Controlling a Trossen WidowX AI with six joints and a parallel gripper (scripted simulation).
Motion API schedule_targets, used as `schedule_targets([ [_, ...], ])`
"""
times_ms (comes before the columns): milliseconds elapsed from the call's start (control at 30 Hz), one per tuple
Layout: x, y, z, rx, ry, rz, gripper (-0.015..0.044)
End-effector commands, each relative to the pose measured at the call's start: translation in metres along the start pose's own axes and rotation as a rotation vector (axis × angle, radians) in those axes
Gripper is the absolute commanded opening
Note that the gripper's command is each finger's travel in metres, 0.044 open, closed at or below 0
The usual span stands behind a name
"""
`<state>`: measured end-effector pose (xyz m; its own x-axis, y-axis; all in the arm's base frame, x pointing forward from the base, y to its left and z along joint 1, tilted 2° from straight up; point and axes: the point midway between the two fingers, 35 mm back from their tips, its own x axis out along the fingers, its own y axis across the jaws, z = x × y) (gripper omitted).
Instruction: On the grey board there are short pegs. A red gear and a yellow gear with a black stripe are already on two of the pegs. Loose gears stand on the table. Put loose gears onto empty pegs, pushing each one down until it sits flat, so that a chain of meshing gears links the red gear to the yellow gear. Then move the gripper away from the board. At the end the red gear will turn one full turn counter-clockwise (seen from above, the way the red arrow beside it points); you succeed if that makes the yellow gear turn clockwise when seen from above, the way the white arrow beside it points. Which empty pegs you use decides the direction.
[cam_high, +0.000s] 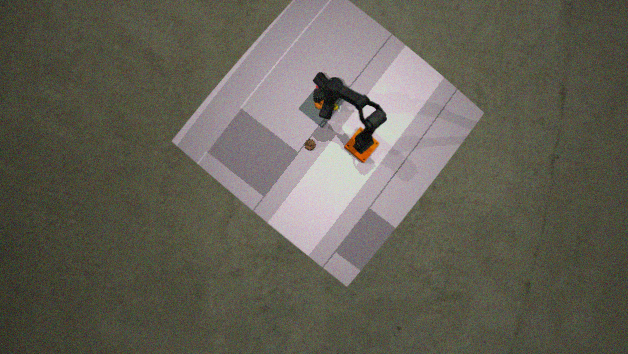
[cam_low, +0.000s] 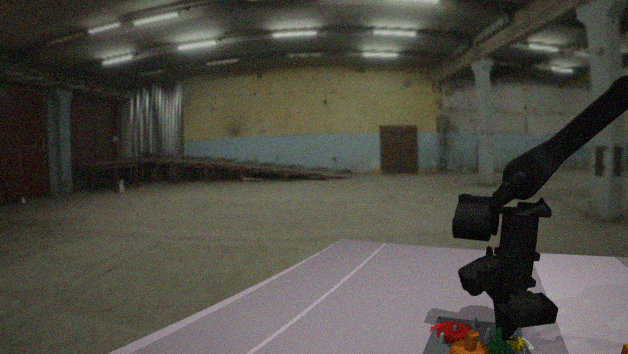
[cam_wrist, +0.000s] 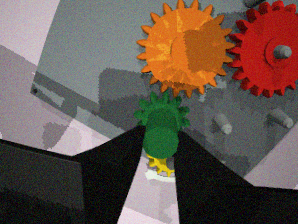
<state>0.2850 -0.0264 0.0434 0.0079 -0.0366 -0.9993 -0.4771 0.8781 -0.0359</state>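
The hand (cam_low: 505, 336) (cam_wrist: 160, 135) pinches the green gear (cam_low: 498, 346) (cam_wrist: 162, 120) by its knob, presumably to bridge orange gear (cam_high: 318, 105) (cam_low: 467, 347) (cam_wrist: 175, 47), at twelve o'clock in the wrist view, and yellow.

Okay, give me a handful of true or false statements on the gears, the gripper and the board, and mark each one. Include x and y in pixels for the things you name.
1. The gripper (cam_wrist: 160, 135) is shut on the green gear (cam_wrist: 162, 112) (cam_low: 498, 345). True.
2. The red gear (cam_wrist: 272, 50) (cam_low: 451, 331) has no peg through it. False: a peg tip shows at its centre.
3. The orange gear (cam_wrist: 185, 47) (cam_low: 469, 346) is beside the red gear. True.
4. The brown gear (cam_high: 310, 144) is on the grey board (cam_high: 309, 107) (cam_wrist: 95, 45). False: it is on the table (cam_high: 280, 80), off the board.
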Motion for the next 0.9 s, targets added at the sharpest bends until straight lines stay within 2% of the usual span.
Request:
schedule_targets([
  [0, 0.0012, 0.0001, -0.0002, -0.104, -0.002, 0.002, 0.0000],
  [267, 0.0026, -0.0007, 0.0005, -0.141, -0.002, 0.002, 0.0000],
  [633, 0.0047, 0.0006, 0.0003, 0.115, -0.002, 0.002, 0.0000],
  [800, -0.0004, 0.0003, 0.0009, 0.087, -0.002, 0.002, 0.0131],
  [867, -0.0004, 0.0003, 0.0009, 0.087, -0.002, 0.002, 0.0140],
])
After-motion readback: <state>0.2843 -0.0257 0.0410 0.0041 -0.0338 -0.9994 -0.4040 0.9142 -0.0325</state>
